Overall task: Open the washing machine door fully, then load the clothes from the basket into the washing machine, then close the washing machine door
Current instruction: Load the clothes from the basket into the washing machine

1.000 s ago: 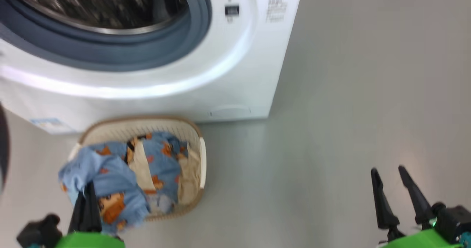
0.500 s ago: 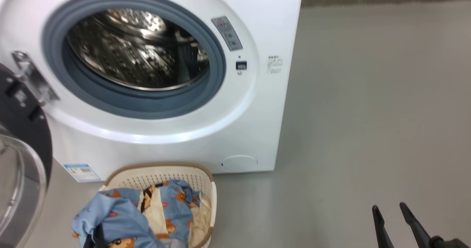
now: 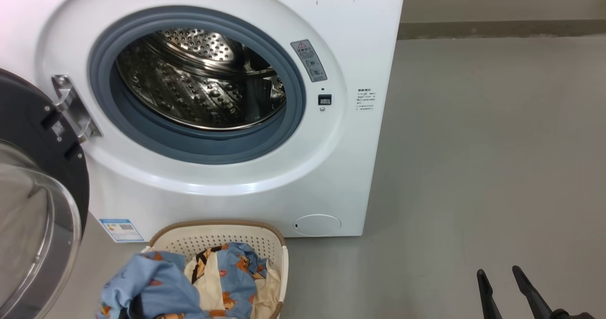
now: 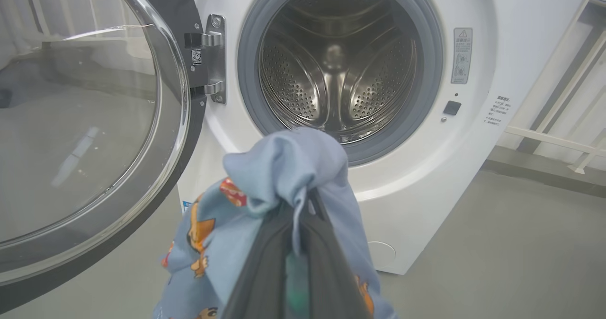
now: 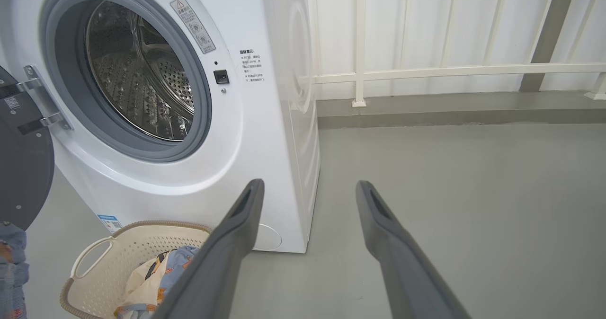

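Note:
The washing machine [image 3: 360,35] stands ahead with its steel drum [image 3: 199,77] exposed. Its black washing machine door [image 3: 42,205] is swung open to the left on its hinge [image 3: 71,106]. In the left wrist view my left gripper [image 4: 303,205] is shut on a bunch of light blue printed clothes [image 4: 289,163], held up in front of the drum [image 4: 336,63] and below its opening. The basket [image 3: 218,225] sits on the floor against the machine's front, with more blue and cream clothes [image 3: 236,271] in it. My right gripper [image 5: 308,186] is open and holds nothing, low at the right [image 3: 497,275].
Grey floor [image 3: 473,167] stretches to the right of the machine. A low kerb and a white railing [image 5: 450,70] run along the back wall. The open door's glass bowl [image 4: 85,120] bulges out at the left, close to my left arm.
The head camera has tilted up, bringing the drum and the open door into the picture while basket and grippers slid toward the bottom edge. My left gripper keeps hold of the blue cloth.

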You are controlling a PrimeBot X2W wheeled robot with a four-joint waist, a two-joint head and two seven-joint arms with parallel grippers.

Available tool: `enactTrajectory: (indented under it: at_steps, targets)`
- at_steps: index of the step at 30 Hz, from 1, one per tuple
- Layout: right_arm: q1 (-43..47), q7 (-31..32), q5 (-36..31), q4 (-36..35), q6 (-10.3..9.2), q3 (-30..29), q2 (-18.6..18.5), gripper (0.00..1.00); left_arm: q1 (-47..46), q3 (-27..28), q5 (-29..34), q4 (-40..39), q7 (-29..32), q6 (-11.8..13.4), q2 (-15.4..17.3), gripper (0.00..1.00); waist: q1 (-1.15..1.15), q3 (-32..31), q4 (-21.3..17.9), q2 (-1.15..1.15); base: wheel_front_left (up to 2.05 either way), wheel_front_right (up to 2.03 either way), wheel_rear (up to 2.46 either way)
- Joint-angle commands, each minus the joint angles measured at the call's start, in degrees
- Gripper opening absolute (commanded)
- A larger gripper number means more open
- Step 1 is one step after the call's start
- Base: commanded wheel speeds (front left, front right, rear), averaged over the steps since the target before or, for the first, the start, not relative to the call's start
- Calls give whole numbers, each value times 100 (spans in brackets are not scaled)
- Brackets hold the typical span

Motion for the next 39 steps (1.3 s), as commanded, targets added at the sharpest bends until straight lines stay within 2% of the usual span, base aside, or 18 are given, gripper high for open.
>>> enactTrajectory:
  at_steps: [1,10,16,22,28,30,34,39]
  targets:
    - [-108,-27,-42,-152,9,164,-64,100,-169,128,25,-194,-37,-26,39,0,0,59,-39,0,0,0,0]
    - [-267,-27,13,-132,9,286,-35,100,-659,149,-59,-133,-37,-157,39,0,0,398,-329,0,0,0,0]
    - [-576,-27,73,-122,9,373,14,100,-1415,294,76,113,-37,-328,52,0,0,929,-651,0,0,0,0]
    - [-882,-27,157,-90,9,445,63,100,-2203,579,206,399,-37,-385,179,0,0,1428,-990,0,0,0,0]
    - [-1272,-27,352,-61,9,609,88,100,-3280,901,328,819,-37,-355,547,0,0,2129,-1390,0,0,0,0]
    - [-1468,-27,473,-50,9,734,90,100,-3878,981,384,1006,-37,-359,759,0,0,2511,-1552,0,0,0,0]
    - [-1657,-27,551,-29,9,819,90,100,-4530,989,456,1285,-28,-373,999,0,0,2891,-1662,0,0,0,0]
    - [-1935,-27,654,-8,9,970,91,100,-5732,1002,579,2052,-16,-356,1404,0,0,3427,-1806,0,0,0,0]
